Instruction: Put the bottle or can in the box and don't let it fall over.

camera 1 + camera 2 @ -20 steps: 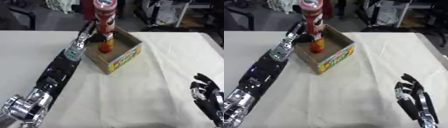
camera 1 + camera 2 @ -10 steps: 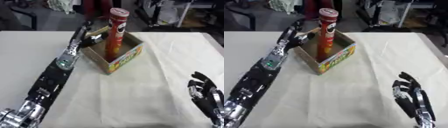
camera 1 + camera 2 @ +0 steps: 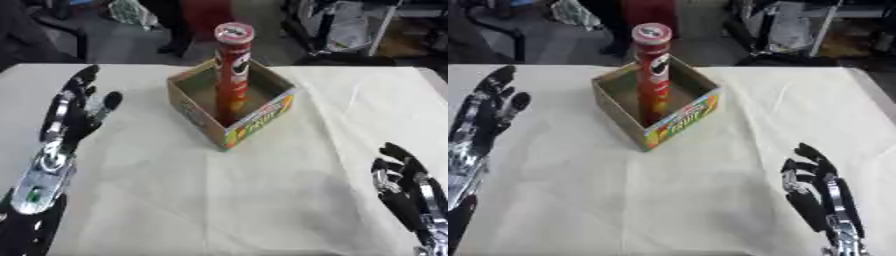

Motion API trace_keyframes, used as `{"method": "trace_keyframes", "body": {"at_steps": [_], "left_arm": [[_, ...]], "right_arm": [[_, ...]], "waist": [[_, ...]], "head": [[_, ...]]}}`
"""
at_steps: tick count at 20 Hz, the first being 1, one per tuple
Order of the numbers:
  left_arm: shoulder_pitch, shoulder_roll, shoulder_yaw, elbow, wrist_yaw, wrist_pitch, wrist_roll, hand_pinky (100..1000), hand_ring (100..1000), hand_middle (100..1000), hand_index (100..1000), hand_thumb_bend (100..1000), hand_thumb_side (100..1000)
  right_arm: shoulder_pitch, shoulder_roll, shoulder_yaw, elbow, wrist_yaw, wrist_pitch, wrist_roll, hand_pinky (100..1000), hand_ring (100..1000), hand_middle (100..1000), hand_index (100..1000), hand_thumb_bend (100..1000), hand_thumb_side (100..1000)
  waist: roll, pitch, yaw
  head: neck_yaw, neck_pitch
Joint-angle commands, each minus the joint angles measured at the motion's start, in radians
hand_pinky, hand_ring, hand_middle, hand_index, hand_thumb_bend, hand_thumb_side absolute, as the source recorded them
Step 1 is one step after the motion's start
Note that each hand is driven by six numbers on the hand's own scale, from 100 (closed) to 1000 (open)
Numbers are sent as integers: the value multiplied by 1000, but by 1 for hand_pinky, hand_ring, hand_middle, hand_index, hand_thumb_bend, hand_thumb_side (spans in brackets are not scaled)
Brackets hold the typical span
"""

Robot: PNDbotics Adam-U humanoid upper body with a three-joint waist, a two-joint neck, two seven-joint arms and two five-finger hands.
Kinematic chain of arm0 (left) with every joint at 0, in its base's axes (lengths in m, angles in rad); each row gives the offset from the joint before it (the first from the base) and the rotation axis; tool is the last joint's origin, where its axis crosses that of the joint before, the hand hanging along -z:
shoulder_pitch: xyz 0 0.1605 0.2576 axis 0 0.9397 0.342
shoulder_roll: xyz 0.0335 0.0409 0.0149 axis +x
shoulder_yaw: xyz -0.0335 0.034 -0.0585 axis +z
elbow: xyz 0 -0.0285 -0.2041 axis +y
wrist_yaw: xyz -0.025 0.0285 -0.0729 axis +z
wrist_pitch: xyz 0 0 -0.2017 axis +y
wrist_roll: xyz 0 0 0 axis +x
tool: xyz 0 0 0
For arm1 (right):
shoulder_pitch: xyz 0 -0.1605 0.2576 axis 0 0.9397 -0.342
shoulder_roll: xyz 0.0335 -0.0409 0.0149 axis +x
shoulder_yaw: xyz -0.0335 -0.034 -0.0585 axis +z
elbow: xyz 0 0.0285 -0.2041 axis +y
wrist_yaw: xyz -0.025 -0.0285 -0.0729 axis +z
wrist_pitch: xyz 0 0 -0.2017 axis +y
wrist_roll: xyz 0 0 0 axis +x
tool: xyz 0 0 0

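Inside the box [image 3: 254, 117], tall red can [image 3: 233, 70] stands upright

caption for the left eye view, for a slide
Red can stands upright in the cardboard box; left hand open beside it, apart.

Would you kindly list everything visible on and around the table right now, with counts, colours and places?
Tall cylindrical crisp can: one, red with a pale lid, standing upright inside the box.
Open cardboard box: one, brown with a colourful printed front, far centre of the table.
Cloth-covered table: one, cream.
Background clutter: dark furniture and metal frames beyond the far edge, not clear.
Left robot hand: one, black and silver, open, left of the box, apart from it.
Right robot hand: one, black, open, lower right corner.
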Motion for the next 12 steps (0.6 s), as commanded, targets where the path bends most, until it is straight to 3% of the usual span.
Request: {"method": "trace_keyframes", "body": {"at_steps": [1,5,12], "left_arm": [[28,-35,55,-75,-30,26,15,1000,1000,886,898,779,525],[36,-89,76,-76,-59,50,22,1000,1000,886,895,774,517],[31,-101,70,-83,-76,47,0,1000,997,879,892,761,517]], "right_arm": [[-4,-21,-9,-14,5,0,-8,692,774,829,908,100,572],[-3,-20,-10,-14,5,1,-9,693,773,829,908,100,569],[0,-19,-9,-6,3,2,-9,693,773,829,908,100,580]], "waist": [[2,-9,6],[-1,-13,10],[1,-12,13]], "head": [[-5,2],[-3,3],[0,7]]}}
